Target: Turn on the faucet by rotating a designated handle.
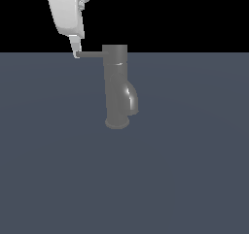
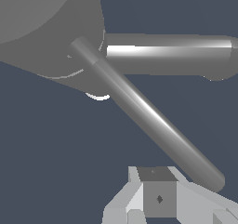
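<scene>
- Standing upright on the flat blue-grey floor [image 1: 58, 179], the faucet [image 1: 115, 82] is a dark grey glossy cylinder with a flared base, near the middle of the exterior view.
- Its short curved spout [image 1: 131, 99] bulges from the lower side toward the exterior view's right.
- The handle [image 1: 90, 54], 1 thin straight grey rod, sticks out level from the top cap toward the exterior view's left.
- The white arm [image 1: 65, 9] comes down from the upper part of the exterior view's left, tilted slightly.
- The gripper [image 1: 76, 53] sits at the handle's free end; its tip appears to touch or overlap the rod's end there.
- In the wrist view the handle [image 2: 148, 116] runs diagonally from the faucet's cap [image 2: 42, 28] toward a grey finger [image 2: 158, 197], with the rod's rounded end just beside it.
- Only 1 finger shows clearly, so I cannot tell whether the jaws are spread or closed.
</scene>
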`<state>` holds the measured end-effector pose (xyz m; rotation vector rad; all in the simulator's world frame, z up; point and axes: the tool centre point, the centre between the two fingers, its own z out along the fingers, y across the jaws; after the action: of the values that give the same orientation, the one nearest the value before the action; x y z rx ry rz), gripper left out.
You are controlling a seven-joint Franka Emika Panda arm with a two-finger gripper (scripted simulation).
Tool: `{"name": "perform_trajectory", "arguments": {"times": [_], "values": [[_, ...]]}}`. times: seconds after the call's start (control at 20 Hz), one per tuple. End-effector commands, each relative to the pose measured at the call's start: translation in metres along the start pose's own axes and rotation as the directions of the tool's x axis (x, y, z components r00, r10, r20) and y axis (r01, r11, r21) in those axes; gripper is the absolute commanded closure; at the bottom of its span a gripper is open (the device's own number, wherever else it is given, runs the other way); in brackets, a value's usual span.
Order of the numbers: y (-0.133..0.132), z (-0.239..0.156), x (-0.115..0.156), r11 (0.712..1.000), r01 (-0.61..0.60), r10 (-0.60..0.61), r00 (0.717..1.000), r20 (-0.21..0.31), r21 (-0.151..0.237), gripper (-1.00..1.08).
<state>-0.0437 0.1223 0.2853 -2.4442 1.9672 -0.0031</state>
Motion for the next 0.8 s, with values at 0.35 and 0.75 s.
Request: {"name": "perform_trajectory", "arguments": {"times": [0.35, 0.75], "values": [[0.028, 0.0, 0.037, 1.0, -0.015, 0.014, 1.0, -0.001, -0.003, 1.08], [0.051, 0.0, 0.062, 1.0, -0.015, 0.015, 1.0, -0.001, -0.004, 1.08]]}}
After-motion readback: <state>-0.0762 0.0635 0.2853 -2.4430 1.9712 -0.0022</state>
